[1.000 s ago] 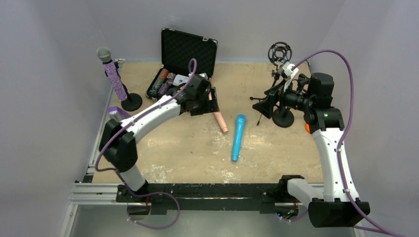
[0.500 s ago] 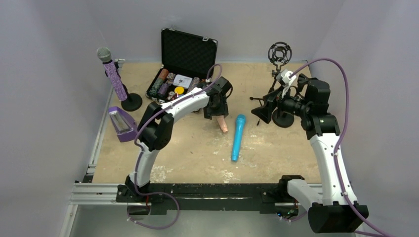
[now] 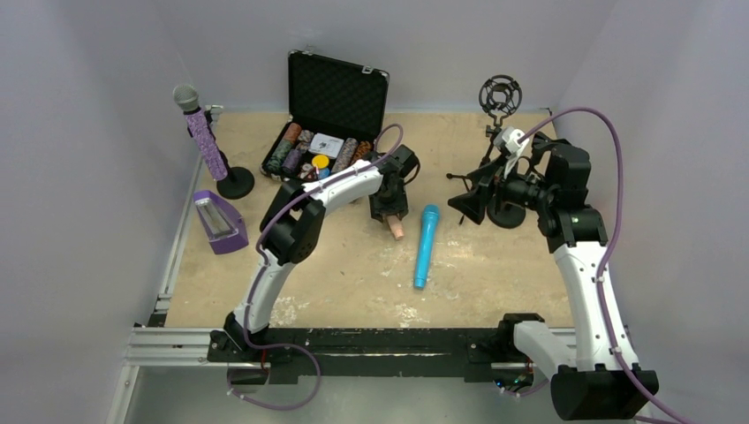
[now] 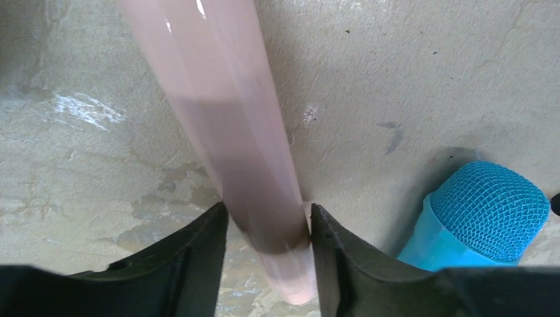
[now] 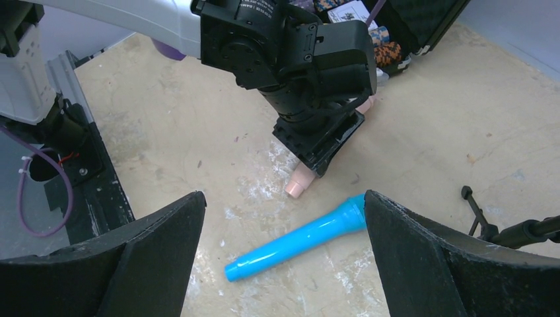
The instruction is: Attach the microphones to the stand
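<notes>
Pink microphone (image 4: 231, 132): lies flat on the bench (image 3: 336, 265), mid-bench, narrow tail end pointing toward the arm bases, head end hidden under the left wrist. Shaft looks like smooth, rigid plastic with a slight taper, so probably light but slick, and being round it will likely roll if nudged.

Left gripper (image 4: 267, 231) straddles the shaft close to the tail, jaws closed in against both sides. It looks like contact, with the mic resting on the bench. Grip that far aft likely lets the head end droop or pivot. I'd take hold nearer mid-body, squeezing across the shaft, not the mesh.

Blue microphone (image 3: 425, 246) lies just beside it, head close to the left gripper, apart from the pink one. Purple microphone (image 3: 205, 137) stands tilted in the round-base stand (image 3: 234, 184) at far left.

Right gripper (image 5: 282, 218): jaws wide apart, holding nothing, hanging by the shock-mount stand (image 3: 500, 93) on the right. Open case (image 3: 336, 84) sits at the back.
</notes>
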Tool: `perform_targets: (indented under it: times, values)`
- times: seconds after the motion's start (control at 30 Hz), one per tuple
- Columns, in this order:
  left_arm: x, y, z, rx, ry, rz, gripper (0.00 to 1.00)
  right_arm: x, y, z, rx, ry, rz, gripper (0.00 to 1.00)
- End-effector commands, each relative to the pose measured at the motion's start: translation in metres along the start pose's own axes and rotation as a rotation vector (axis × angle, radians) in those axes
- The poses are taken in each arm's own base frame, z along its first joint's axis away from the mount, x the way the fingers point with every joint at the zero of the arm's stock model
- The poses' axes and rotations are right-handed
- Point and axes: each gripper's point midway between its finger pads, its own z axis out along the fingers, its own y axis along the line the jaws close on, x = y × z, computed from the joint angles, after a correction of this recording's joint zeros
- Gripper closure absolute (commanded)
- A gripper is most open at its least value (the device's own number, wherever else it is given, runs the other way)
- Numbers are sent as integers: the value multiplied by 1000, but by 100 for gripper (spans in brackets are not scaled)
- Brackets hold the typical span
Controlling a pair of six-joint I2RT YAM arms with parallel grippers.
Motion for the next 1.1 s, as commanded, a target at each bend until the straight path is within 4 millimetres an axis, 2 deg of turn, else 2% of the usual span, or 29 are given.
perform_targets:
  times: [0.0,0.07,0.1,0.17,0.3,0.33,0.4,0.5,0.53,0.57,0.73,0.9,1.07]
  values:
    - [12,-2,2,8,32,11,50,-10,11,-3,-35,-40,-38,6]
    - [13,-1,2,25,28,22,60,-10,12,-4,-35,-41,-40,6]
    - [13,-1,-1,38,19,32,71,-10,12,-5,-36,-42,-41,6]
    - [10,-1,-11,65,-11,56,87,-10,14,-5,-40,-42,-45,6]
    - [-2,4,-52,150,-145,114,100,-10,21,-8,-65,-36,-59,6]
    - [-5,4,-65,187,-191,128,100,-10,22,-8,-75,-32,-62,6]
    - [-13,1,-108,309,-305,176,100,-10,27,-9,-107,-23,-71,6]
    - [-9,-5,-158,515,-459,319,100,-13,34,-12,-159,-1,-102,5]
    - [-4,-8,-177,602,-510,390,100,-16,38,-13,-185,0,-112,5]
    - [4,-3,-185,648,-549,433,100,-20,42,-14,-208,-4,-125,5]
    - [42,-17,-276,1050,-782,702,100,-46,59,-15,-279,-73,-151,2]
    - [56,-28,-324,1231,-816,733,100,-74,79,4,-302,-112,-69,2]
    - [58,-38,-353,1313,-840,732,100,-102,85,14,-310,-162,121,5]
